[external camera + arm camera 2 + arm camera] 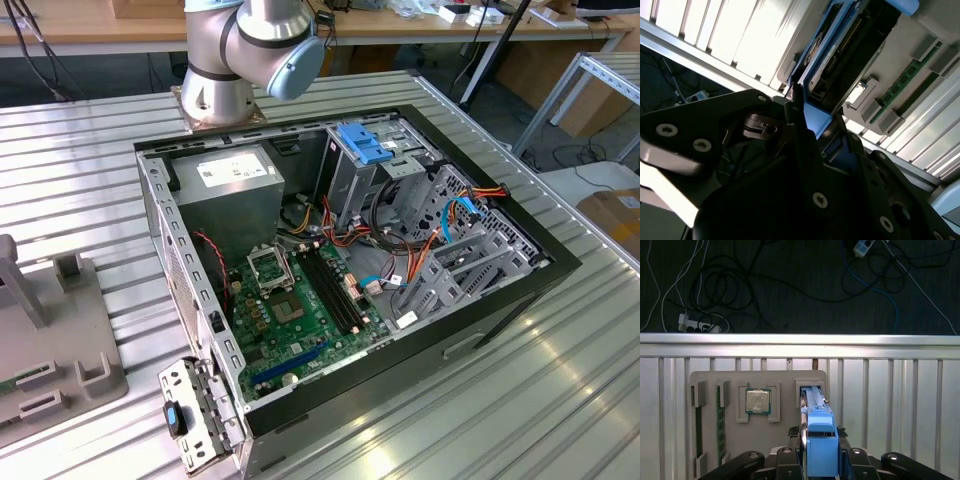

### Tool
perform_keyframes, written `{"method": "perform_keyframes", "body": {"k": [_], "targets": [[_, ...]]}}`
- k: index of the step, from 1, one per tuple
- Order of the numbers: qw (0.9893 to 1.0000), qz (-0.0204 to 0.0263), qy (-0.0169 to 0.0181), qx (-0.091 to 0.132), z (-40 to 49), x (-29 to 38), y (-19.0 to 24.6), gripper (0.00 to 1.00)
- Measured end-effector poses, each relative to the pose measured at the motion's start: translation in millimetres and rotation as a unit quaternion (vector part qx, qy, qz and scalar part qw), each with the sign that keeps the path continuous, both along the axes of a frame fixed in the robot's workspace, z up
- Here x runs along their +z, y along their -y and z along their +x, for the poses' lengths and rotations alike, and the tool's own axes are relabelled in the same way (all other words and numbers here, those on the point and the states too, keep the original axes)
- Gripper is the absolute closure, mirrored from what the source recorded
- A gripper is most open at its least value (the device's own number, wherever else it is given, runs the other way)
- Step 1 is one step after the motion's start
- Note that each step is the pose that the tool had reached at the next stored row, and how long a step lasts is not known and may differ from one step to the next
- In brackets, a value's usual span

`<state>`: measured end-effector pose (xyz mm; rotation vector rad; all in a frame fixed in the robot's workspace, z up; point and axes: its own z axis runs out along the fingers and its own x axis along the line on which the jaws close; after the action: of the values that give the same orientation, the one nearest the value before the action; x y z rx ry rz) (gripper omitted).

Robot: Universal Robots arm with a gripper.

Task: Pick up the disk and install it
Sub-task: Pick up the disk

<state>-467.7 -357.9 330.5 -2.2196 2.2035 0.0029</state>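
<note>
The disk [819, 437], dark grey with bright blue rails, stands on edge in a slot of a grey holder tray [785, 380]. My gripper [820, 460] is shut on the disk's near blue end, one black finger against each side. In the second wrist view the disk [850, 45] is seen side-on, its blue rail running down into the gripper [810, 120]. I cannot tell whether the disk has lifted out of its slot. In the exterior view the open computer case [560, 260] lies on the table, with a drive cage and a light-blue latch plate [365, 145] at its back.
The tray also holds a processor chip [758, 401] and a memory stick [720, 425]. The ribbed metal table ends at an edge [800, 339] just past the tray, with cables on the floor beyond. The arm's base [220, 90] stands behind the case, which holds a motherboard [290, 310].
</note>
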Motion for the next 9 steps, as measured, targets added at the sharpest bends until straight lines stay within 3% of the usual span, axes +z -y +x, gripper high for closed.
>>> {"method": "perform_keyframes", "body": {"k": [3,9], "targets": [[1.0,0.0,0.0,0.0,0.0,14.4,0.0,0.63],[1.0,0.0,0.0001,0.0,0.0,15.9,0.0,0.63]]}}
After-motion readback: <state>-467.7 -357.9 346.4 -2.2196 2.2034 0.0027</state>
